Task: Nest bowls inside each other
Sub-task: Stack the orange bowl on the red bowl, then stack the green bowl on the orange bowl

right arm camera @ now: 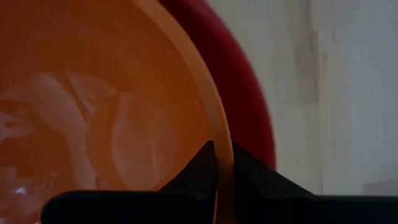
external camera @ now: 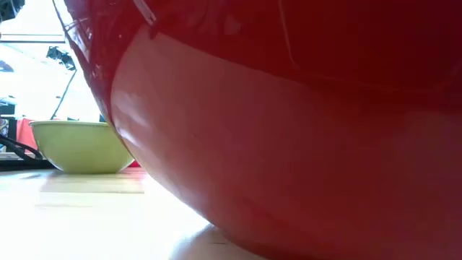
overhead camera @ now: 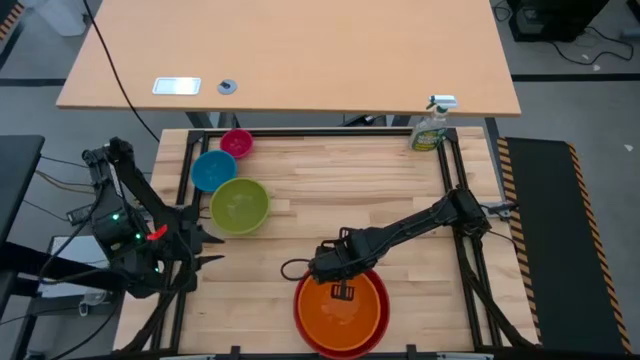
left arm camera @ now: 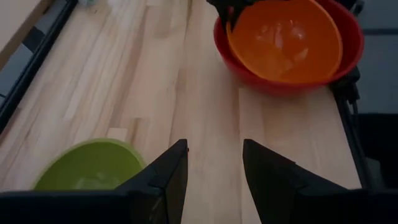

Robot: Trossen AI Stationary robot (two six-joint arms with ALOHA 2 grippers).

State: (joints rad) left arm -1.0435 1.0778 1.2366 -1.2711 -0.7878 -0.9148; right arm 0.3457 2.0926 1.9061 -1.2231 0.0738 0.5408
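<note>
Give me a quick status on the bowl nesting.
Right gripper pinching orange bowl rim, bowl sitting in red bowl. Left gripper open, waiting beside green bowl. Blue and pink not nested.

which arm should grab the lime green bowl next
Probably the left. The left gripper waits open right beside the lime green bowl, which also shows just past its fingers in its wrist view. The right gripper is across the table, pinching the orange bowl's rim inside the red bowl.
</note>
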